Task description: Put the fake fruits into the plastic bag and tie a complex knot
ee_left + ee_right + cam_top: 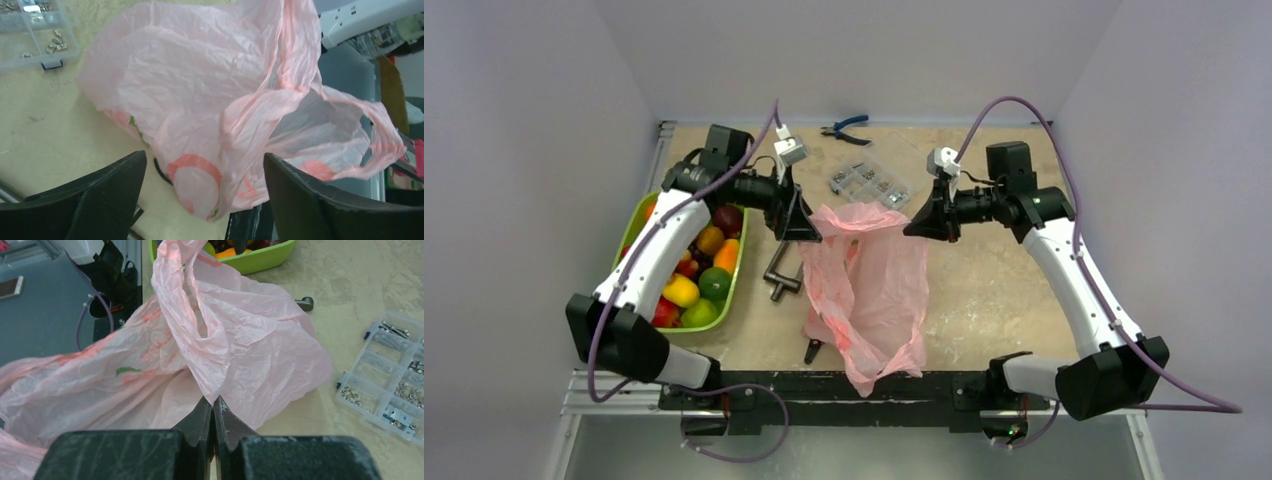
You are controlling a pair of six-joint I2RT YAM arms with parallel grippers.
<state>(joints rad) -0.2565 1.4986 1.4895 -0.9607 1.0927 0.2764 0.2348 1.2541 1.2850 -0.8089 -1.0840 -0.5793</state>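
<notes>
The pink plastic bag (pixel 869 290) is held up over the middle of the table, its lower end at the near edge. My right gripper (pixel 916 226) is shut on a fold of the bag's film (pixel 213 399) at its upper right corner. My left gripper (pixel 804 228) is open at the bag's upper left corner. In the left wrist view the bag (pixel 200 100) hangs between the spread fingers (pixel 100 195) without being pinched, one handle loop (pixel 385 145) off to the right. The fake fruits (pixel 696 270) sit in the lime-green tray (pixel 737 280) at the left. No knot shows.
A clear compartment box of screws (pixel 869 182) lies behind the bag, with blue-handled pliers (pixel 844 127) at the far edge. A black clamp (pixel 781 275) lies between tray and bag. A small dark tool (pixel 812 350) pokes out under the bag's left side.
</notes>
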